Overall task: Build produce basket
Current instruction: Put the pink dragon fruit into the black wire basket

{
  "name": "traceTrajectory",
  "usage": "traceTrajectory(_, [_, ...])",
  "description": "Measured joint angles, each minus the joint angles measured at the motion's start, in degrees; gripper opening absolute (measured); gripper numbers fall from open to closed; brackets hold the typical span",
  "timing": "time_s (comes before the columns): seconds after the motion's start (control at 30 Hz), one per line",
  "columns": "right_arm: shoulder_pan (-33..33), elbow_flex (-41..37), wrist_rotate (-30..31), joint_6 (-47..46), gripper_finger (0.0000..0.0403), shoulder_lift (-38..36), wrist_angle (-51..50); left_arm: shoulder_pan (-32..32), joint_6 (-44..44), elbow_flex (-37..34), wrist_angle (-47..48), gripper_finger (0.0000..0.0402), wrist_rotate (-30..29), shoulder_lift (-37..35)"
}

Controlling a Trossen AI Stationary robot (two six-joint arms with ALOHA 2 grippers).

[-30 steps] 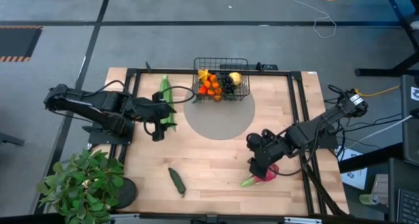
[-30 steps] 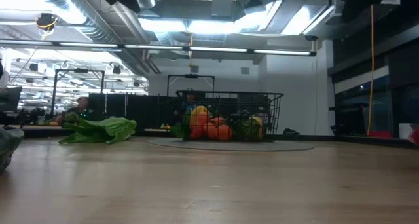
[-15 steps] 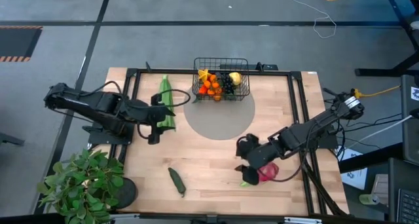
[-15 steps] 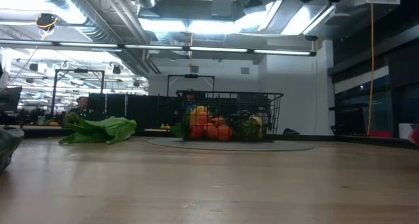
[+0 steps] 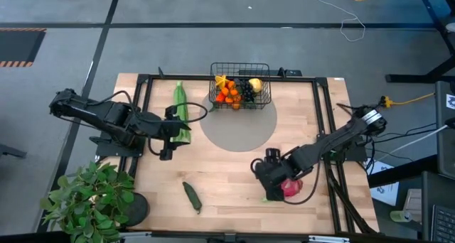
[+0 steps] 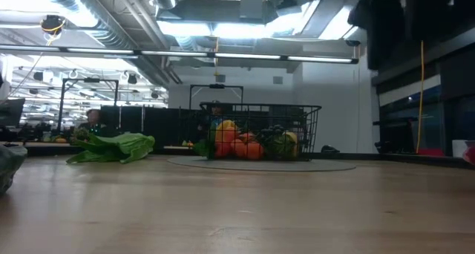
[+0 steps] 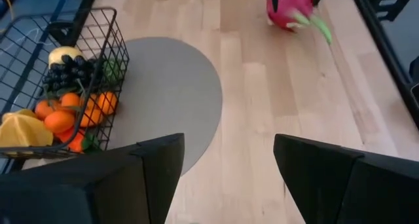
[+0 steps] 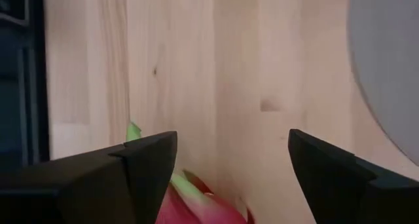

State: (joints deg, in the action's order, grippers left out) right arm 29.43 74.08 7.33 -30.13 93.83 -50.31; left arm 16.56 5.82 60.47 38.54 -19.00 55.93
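Basket (image 5: 240, 85) sits at the worktop's (image 5: 227, 179) far edge with oranges, grapes and starfruit inside. We see the right gripper (image 5: 267, 173) just beside the dragon fruit (image 5: 290, 187), fingers spread; the left gripper (image 5: 168, 131) hovers by the corn (image 5: 180, 109), fingers spread too
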Motion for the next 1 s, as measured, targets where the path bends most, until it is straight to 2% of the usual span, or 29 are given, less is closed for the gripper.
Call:
traceTrajectory(0.13, [0.0,0.0,-2.5,0.5,0.0279,3.4,0.3,0.0,0.1,0.0,0.0,0.0226,0.0,0.0])
traceTrajectory(0.4, [0.0,0.0,-14.7,-2.6,0.0279,7.9,0.3,0.0,0.1,0.0,0.0,0.0226,-0.1,0.0])
traceTrajectory(0.73, [1.9,0.0,-15.1,0.4,0.0279,11.1,-1.7,0.0,0.2,0.0,0.1,0.0226,-0.1,0.0])
traceTrajectory(1.0, [2.7,0.0,-15.9,-3.0,0.0279,13.7,-1.7,0.0,0.2,0.0,1.0,0.0226,-0.1,0.0])
